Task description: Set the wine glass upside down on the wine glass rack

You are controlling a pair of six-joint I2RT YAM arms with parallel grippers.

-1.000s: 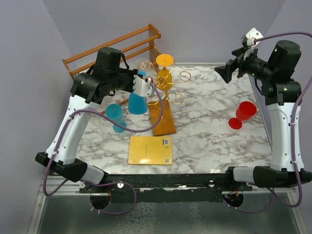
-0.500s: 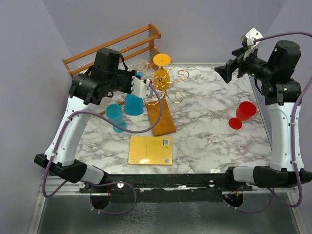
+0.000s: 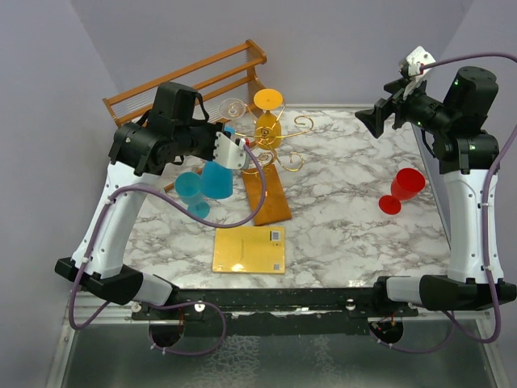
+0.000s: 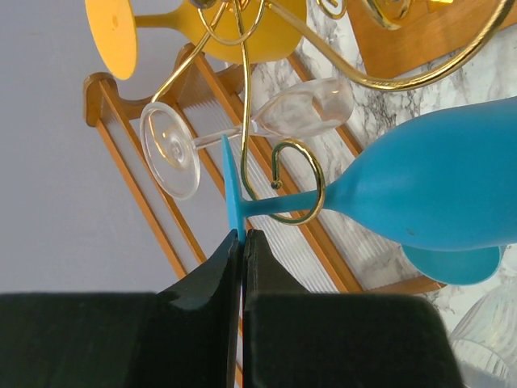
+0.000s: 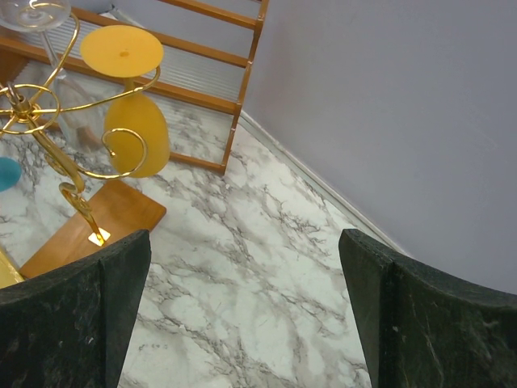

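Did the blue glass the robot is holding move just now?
Yes. In the top view, the blue wine glass, pinched by the left gripper, has slid left and a little nearer, away from the wine glass rack.

Top camera: fixed high behind both arm bases, looking down and forward over the whole marble counter to the back wall. Left wrist camera: very close and rolled sideways, sighting past the left gripper at the gold rack and slatted shelf. Right wrist camera: raised and well back, facing down across the counter's far corner; all three views share the rack, yellow glass and shelf.
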